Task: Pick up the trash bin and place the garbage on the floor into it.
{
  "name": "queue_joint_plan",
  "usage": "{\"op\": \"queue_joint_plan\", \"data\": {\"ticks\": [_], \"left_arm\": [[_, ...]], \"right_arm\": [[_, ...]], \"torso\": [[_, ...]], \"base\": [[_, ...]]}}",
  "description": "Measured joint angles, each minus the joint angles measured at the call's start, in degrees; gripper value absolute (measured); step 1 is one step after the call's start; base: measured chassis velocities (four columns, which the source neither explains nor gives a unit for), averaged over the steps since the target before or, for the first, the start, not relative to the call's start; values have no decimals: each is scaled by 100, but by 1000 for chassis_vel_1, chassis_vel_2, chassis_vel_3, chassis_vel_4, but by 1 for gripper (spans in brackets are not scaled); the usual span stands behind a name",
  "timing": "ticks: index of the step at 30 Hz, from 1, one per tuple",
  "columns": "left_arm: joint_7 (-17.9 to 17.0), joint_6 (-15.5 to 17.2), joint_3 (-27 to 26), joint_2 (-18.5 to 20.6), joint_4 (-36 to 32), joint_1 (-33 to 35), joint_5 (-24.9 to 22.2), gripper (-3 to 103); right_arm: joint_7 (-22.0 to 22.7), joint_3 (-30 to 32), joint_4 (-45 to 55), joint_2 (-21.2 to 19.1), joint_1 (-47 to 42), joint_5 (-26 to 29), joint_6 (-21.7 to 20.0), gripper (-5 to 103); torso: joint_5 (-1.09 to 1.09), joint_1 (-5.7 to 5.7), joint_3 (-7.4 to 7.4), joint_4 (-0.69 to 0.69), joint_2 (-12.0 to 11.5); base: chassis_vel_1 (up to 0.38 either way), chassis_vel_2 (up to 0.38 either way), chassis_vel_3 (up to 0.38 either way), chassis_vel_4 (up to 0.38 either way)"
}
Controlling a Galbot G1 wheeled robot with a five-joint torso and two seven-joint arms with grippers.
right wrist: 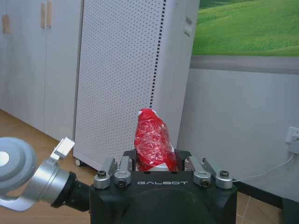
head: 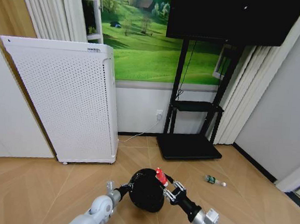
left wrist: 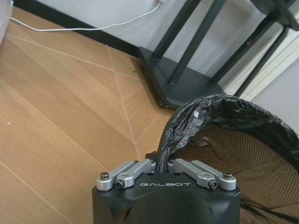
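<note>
I read "GALBOT" on left pincer (left wrist: 164, 164) housing, same on right pincer (right wrist: 156, 164) housing. Appliance (head: 67, 105) label illegible.

The right gripper (right wrist: 157, 164) is clamped on a crumpled red wrapper (right wrist: 153, 144), which stands upright between its metal fingers (right wrist: 116, 171) and shows a bit of white at its base. Behind it rises a tall white perforated appliance (right wrist: 124, 79) on small wheels, standing on the wooden floor (right wrist: 28, 133). Beside the appliance is a grey wall (right wrist: 243, 126) with a landscape picture (right wrist: 247, 28) above. Part of the left arm (right wrist: 32, 179) shows near the gripper body.
</note>
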Motion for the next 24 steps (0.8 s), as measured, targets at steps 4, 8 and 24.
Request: {"op": "queue_joint_plan", "data": {"ticks": [4,8,24], "left_arm": [[76,64,-159,181,-522,471,202,4],[331,46,-473,359,-986,1105,519,4],[301,-3,-955,302,-1389,1659,630,4]], "right_arm": [[-27,-182,-192,34,-9,-314,127,44],[-77,-350,-362,70,71,-547,179,44],[-26,-893,-452,84,63,-941,511,60]], "torso": [[-1,0,0,0,0],[-1,0,0,1,0],[-1,0,0,1,0]], "base": [[0,0,0,0],[0,0,0,0],[0,0,0,0]]}}
